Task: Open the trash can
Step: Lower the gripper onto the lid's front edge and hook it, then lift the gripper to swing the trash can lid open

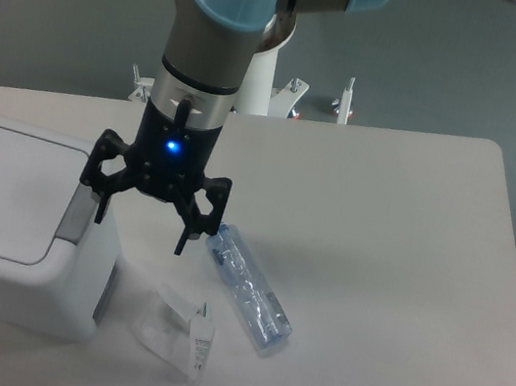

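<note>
Trash can (2, 239) sits at lower left of frame on the white table (383, 273), partly cut off by the left edge; flat white lid (0, 194) down, closed. Grey push tab (75, 214) visible on the rim at the can's right side. Arm descends from top centre; gripper (142, 218) hangs left of frame centre, fingers spread apart, nothing between them, blue light lit on its body. Left finger (100, 201) is over or just beside the grey tab; contact cannot be judged from this angle. Right finger (186, 231) is above the table, near the upper end of a clear bottle (247, 288) lying on its side, running diagonally toward lower centre. A small clear packet with white label (185, 334) lies just below and left of the bottle.
</note>
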`<state>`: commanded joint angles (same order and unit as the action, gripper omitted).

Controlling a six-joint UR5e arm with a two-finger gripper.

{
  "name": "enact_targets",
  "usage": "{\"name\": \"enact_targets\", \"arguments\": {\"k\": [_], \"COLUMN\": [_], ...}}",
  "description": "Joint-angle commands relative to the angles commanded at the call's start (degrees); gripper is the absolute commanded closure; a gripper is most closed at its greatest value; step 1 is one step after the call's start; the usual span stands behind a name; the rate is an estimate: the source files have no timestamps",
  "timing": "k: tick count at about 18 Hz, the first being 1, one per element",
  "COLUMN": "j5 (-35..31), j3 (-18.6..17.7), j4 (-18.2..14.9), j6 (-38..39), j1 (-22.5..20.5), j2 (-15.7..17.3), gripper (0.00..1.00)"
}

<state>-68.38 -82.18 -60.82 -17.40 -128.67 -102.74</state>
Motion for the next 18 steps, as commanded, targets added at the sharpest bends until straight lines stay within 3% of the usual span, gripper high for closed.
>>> {"name": "enact_targets", "arguments": {"k": [18], "j5": [-0.09], "j3": [-0.35], "j4": [0.0], "j6": [-0.09], "j1": [1.5], "j2": [-1.76], "gripper": [0.0]}}
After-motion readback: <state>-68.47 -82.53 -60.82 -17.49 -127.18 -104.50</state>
